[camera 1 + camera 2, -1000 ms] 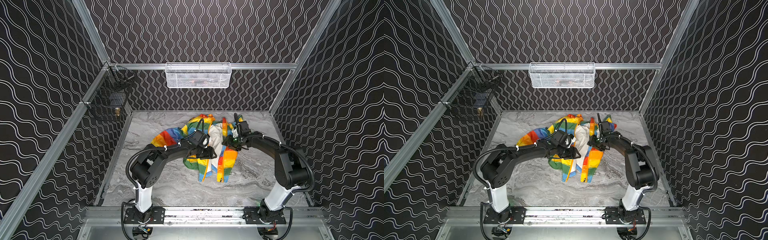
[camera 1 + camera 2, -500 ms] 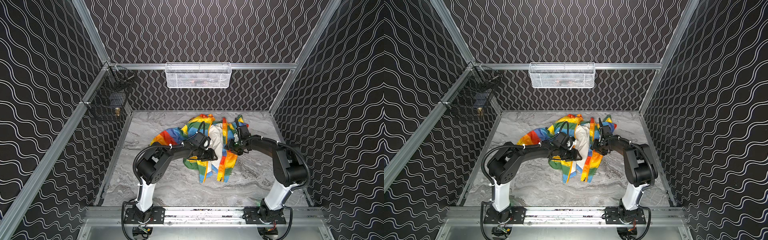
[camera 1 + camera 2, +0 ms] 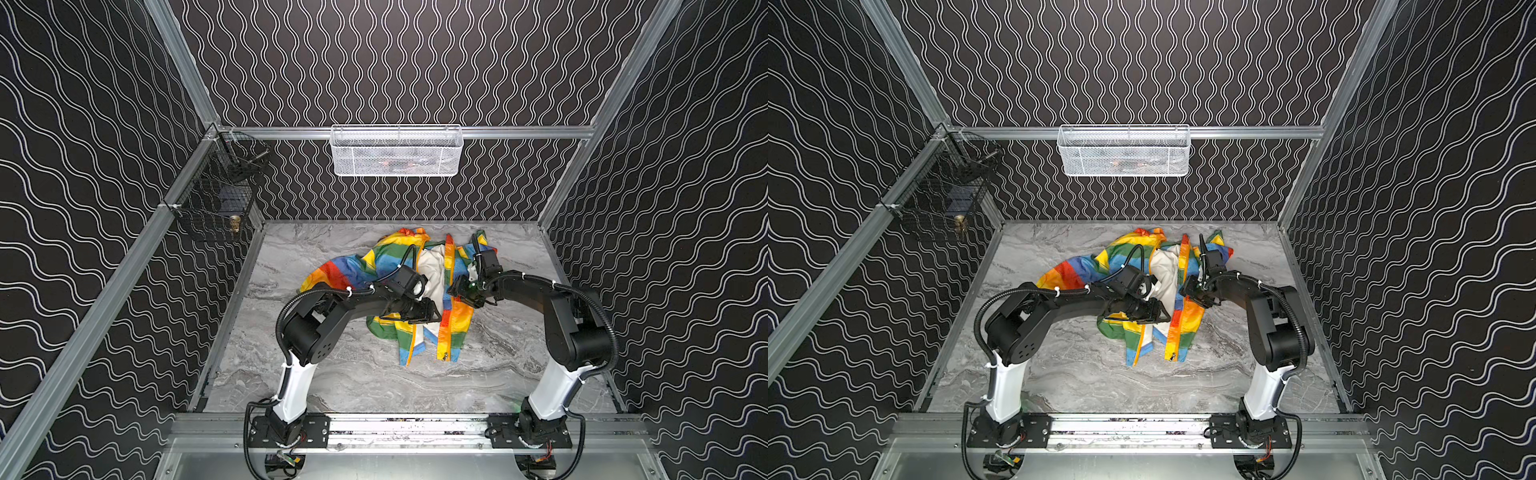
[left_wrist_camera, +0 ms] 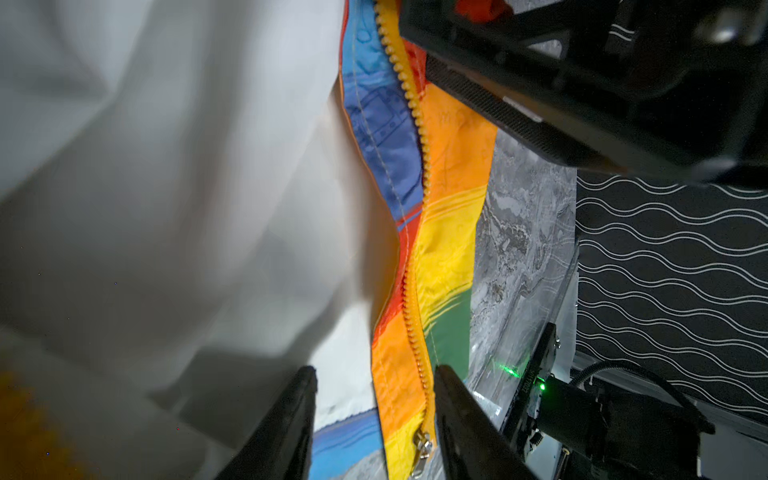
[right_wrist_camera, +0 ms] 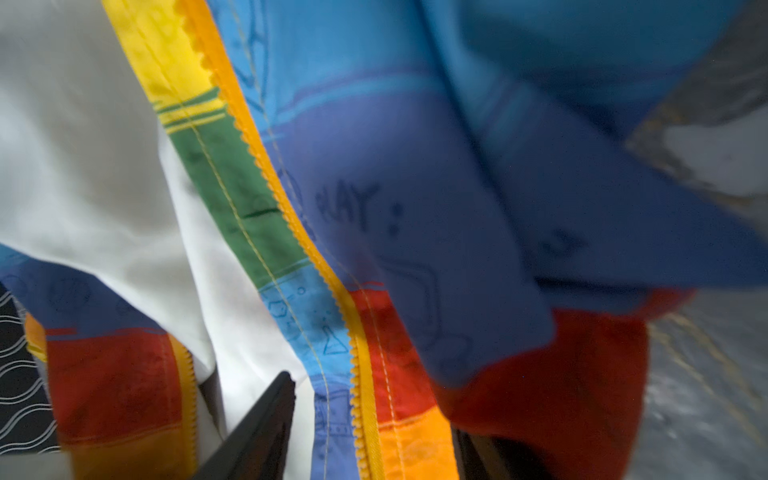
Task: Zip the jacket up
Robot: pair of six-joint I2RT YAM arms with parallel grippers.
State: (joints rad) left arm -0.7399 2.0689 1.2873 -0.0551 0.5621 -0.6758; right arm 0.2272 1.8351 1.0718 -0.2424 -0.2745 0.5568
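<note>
The jacket (image 3: pixel 415 266) is lying crumpled and unzipped on the grey marbled table (image 3: pixel 332 374), toward the back and a little right of the middle in both top views. Its white lining (image 3: pixel 432 270) is showing between the two front edges, and both striped front panels are trailing toward the arm bases. The zipper slider (image 3: pixel 444 356) is sitting at the lower end of the right-hand panel.

The left pincer (image 3: pixel 428 316) is reaching in from the left across the lining and is pointing at that panel. In the left wrist view its jaws are standing apart (image 4: pixel 374 374). The orange zipper (image 4: pixel 415 124) edge is running between them, with the slider (image 4: pixel 422 451) lying in the gap. The cloth there is looking loose, not pinched.

The right pincer (image 3: pixel 461 291) is leaning in from the right over the same panel, just beside the left one. In the right wrist view its jaws are also standing apart (image 5: pixel 374 411). The zipper teeth (image 5: pixel 291 216) and the blue and red stripes are passing between them, and a fold of red cloth is draping over one finger.

A white wire basket (image 3: pixel 397 151) is hanging on the back rail.
</note>
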